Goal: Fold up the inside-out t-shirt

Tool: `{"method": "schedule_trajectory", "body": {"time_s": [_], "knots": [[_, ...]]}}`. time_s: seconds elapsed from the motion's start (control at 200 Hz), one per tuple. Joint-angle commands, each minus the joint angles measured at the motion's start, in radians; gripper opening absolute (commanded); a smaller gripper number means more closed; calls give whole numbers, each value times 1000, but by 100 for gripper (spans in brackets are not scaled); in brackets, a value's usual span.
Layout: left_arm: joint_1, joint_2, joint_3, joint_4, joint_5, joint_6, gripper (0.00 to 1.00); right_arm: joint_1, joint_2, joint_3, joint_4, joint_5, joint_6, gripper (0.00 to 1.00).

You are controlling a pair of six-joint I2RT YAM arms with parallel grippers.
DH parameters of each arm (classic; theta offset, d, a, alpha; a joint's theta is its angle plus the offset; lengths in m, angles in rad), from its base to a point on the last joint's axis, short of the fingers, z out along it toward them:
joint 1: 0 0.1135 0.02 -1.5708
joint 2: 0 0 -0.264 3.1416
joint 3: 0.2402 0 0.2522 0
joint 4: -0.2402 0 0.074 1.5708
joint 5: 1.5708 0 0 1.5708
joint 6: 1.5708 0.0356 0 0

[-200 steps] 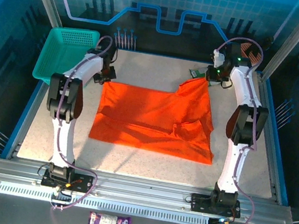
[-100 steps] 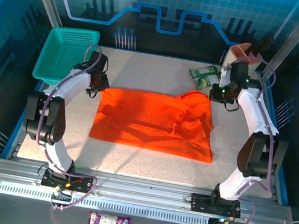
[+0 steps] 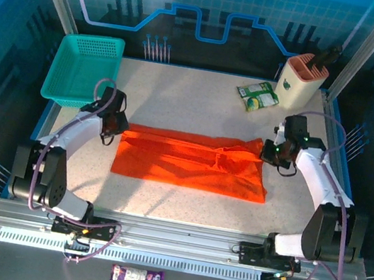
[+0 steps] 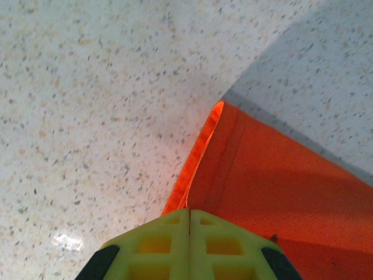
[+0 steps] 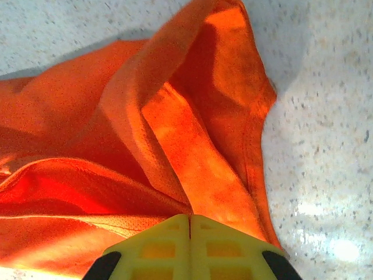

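My left tool (image 3: 112,122) is pinched tight on the far left corner of the shirt (image 3: 190,166). From its wrist I see the two yellow jaws meeting with no gap, and the thin orange hem runs straight out from between them, just above the speckled surface (image 3: 194,98). My right tool (image 3: 272,153) is closed the same way on the far right corner. There the cloth leaves the jaws as a bunch of ridges and creases, not one clean edge, so I judge I have more than one layer in that grip.

The shirt lies across the middle of the surface as a long, low band. Its near edge is flat and its far edge is strung between my two tools. I hold both corners at once so that edge stays straight and the fold comes down as one line, without sagging in the middle.

I take this for the first lengthwise fold, partly made, with the far edge on its way toward the near one. The rumpled right end is my worry, since the fold may land crooked there. The basket (image 3: 84,69) at the far left and the packet (image 3: 257,96) and holder (image 3: 302,80) at the far right sit well apart from the cloth.
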Motion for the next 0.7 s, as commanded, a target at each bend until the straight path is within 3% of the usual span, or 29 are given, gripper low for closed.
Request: {"method": "schedule_trajectory", "body": {"time_s": [0.0,0.34,0.425,0.455,0.51,0.695], "knots": [[-1,-50,-58,28,7,-44,2,-12,-50,-63,47,18,80,0],[-1,-64,-185,81,28,-120,10,-10,-125,-259,131,49,178,0],[-1,-75,-206,87,21,-133,22,-11,-151,-306,146,54,216,0],[-1,-84,-208,84,11,-136,31,-10,-167,-316,142,58,227,11],[-1,-107,-201,64,-1,-133,36,-5,-199,-316,117,75,235,33],[-4,-185,-118,-30,-13,-91,40,45,-286,-229,14,96,207,38]]}}
